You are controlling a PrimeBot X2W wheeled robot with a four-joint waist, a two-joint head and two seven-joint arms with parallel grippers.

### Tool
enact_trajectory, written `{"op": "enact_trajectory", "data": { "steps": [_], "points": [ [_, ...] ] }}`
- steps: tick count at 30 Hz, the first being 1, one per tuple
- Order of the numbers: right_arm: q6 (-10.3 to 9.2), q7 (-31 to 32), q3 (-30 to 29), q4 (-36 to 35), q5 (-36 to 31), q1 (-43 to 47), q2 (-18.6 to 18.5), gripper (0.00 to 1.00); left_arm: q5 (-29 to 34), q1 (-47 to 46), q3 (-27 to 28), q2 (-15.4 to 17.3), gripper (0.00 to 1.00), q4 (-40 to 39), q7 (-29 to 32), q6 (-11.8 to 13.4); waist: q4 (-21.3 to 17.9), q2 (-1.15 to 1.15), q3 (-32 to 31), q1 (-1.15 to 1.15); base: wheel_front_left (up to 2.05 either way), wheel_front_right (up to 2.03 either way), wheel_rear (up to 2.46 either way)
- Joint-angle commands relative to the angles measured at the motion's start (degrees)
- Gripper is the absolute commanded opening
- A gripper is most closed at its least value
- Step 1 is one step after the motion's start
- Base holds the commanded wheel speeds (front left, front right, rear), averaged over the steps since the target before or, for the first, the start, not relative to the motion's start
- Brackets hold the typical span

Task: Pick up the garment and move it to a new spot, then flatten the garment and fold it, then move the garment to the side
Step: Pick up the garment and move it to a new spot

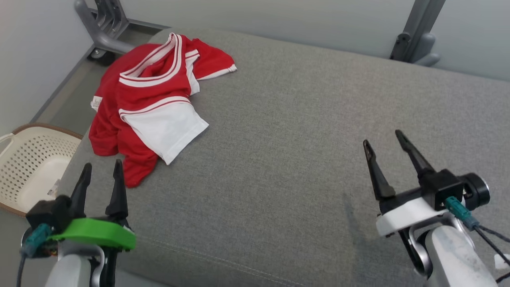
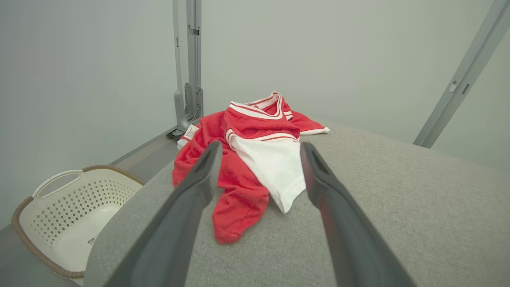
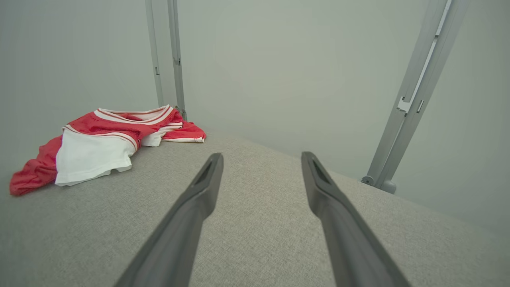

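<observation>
The garment (image 1: 147, 103) is a red and white jersey with striped trim, lying crumpled at the far left of the grey padded surface (image 1: 299, 131). In the left wrist view the garment (image 2: 255, 159) lies just ahead of the fingers; in the right wrist view the garment (image 3: 103, 147) is off to the left. My left gripper (image 1: 102, 167) hovers near the front left edge, open and empty, a short way in front of the garment's red hem. My right gripper (image 1: 383, 144) stands open and empty at the right, far from the cloth.
A cream perforated laundry basket (image 1: 32, 167) stands on the floor left of the surface, also seen as the basket (image 2: 71, 211) in the left wrist view. Grey metal frame posts (image 1: 414, 32) rise behind the surface against the pale wall.
</observation>
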Motion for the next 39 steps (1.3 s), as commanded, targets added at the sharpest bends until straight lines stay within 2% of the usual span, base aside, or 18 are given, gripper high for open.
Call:
{"op": "enact_trajectory", "data": {
  "steps": [1, 6, 9, 14, 23, 24, 25, 26, 27, 28, 34, 39],
  "points": [
    [-0.02, -0.18, -0.12, -0.51, -0.55, -1.27, -0.73, 1.0, -1.14, -2.57, -0.29, 0.07, 1.0, 1.37, 0.41, -0.16, -5.16, 0.61, 10.08, 0.0, 0.0, 0.0, 0.0],
    [-0.02, -0.18, -0.3, -2.51, -1.11, -5.03, -2.08, 1.0, -7.92, -13.63, -1.61, 2.21, 1.0, 8.53, 4.41, -0.16, -7.97, 0.61, 17.75, 0.0, 0.0, 0.0, 0.0],
    [-0.02, -0.19, -0.34, -3.03, -1.03, -6.08, -1.82, 1.0, -10.28, -18.32, -0.96, 4.0, 1.0, 13.76, 6.37, -0.16, -9.39, 0.61, 19.9, 0.0, 0.0, 0.0, 0.0],
    [-0.02, -0.19, 0.5, -2.81, -0.73, -6.52, -1.12, 1.0, -11.95, -23.13, -0.39, 6.2, 1.0, 23.05, 9.73, -0.09, -11.67, 0.61, 20.37, 0.0, 0.0, 0.0, 0.0],
    [-0.02, -0.18, 0.66, -2.6, -0.1, -7.41, -1.6, 1.0, -15.5, -27.64, -0.13, 5.23, 1.0, 36.46, 13.75, -0.13, -13.57, 0.61, 19.35, 0.0, 0.0, 0.0, 0.0],
    [-0.02, -0.18, 0.61, -2.59, -0.01, -7.45, -1.6, 1.0, -15.73, -27.84, -0.39, 4.83, 0.95, 37.32, 13.67, -0.15, -13.7, 0.61, 19.2, 0.0, 0.0, 0.0, 0.0],
    [-0.02, -0.18, 0.6, -2.54, 0.03, -7.41, -1.52, 1.0, -15.82, -28.02, -0.65, 4.65, 0.8, 38.13, 13.44, -0.18, -13.81, 0.61, 19.01, 0.0, 0.0, 0.0, 0.0],
    [-0.02, -0.18, 0.64, -2.45, 0.02, -7.29, -1.36, 1.0, -15.66, -28.06, -0.96, 4.6, 0.48, 38.89, 13.28, -0.18, -13.92, 0.61, 18.77, 0.0, 0.0, 0.0, 0.0],
    [-0.02, -0.18, 0.64, -2.42, 0.04, -7.06, -1.14, 1.0, -15.67, -28.0, -1.24, 4.51, 0.32, 39.59, 13.02, -0.18, -14.02, 0.61, 18.5, 0.0, 0.0, 0.0, 0.0],
    [-0.02, -0.18, 0.65, -2.41, 0.13, -6.75, -0.92, 1.0, -15.86, -27.91, -1.37, 4.58, 0.01, 40.1, 12.76, -0.19, -14.1, 0.61, 18.23, 0.0, 0.0, 0.0, 0.0],
    [-0.02, -0.18, 0.28, -1.58, 0.64, -4.53, -0.08, 1.0, -16.96, -26.49, -3.41, 5.45, 0.0, 37.95, 10.18, -0.19, -13.96, 0.61, 15.43, 0.0, 0.0, 0.0, 0.0],
    [-0.02, -0.18, -0.27, -1.03, 1.12, -2.56, 0.74, 1.0, -17.33, -24.02, -6.19, 6.73, 0.0, 31.05, 7.94, -0.16, -13.24, 0.61, 11.9, 0.0, 0.0, 0.0, 0.0]
  ]
}}
